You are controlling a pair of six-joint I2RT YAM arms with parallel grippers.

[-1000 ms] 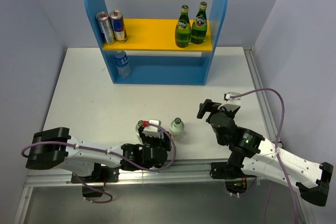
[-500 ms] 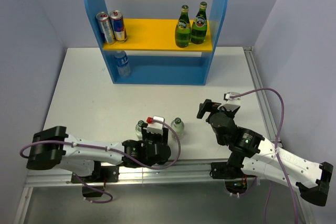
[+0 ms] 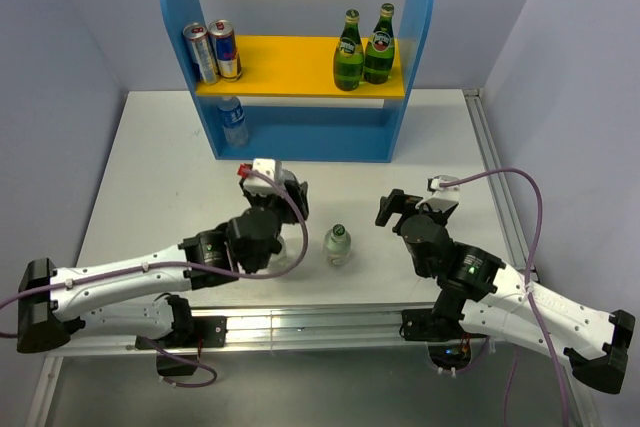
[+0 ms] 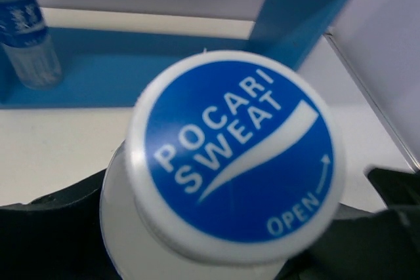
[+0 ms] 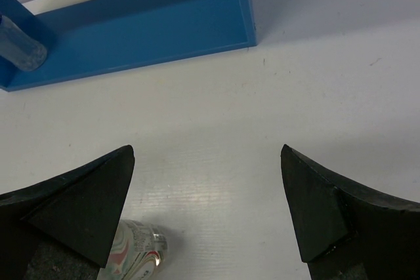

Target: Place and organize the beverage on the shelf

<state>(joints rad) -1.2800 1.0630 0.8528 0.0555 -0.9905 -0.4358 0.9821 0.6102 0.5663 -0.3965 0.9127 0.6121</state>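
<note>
My left gripper (image 3: 284, 219) is shut on a clear bottle (image 3: 282, 253) and holds it off the table. Its blue and white "Pocari Sweat" cap (image 4: 233, 155) fills the left wrist view. A second clear bottle with a dark green cap (image 3: 338, 245) stands on the table just to the right; its label shows in the right wrist view (image 5: 134, 254). My right gripper (image 3: 402, 205) is open and empty, right of that bottle (image 5: 207, 181). The shelf (image 3: 300, 132) stands at the back. Two green bottles (image 3: 362, 49) stand on its yellow board at the right. A blue-capped bottle (image 3: 233, 120) stands on its base at the left.
Two cans (image 3: 213, 51) stand at the left end of the yellow board. The blue base (image 5: 164, 31) lies ahead of the right gripper. The blue-labelled bottle (image 4: 26, 31) stands on the base, far left in the left wrist view. Walls close in on three sides.
My left arm has lifted its bottle off the table and carried it up and back toward the shelf. The right arm and the standing bottle have not moved.
</note>
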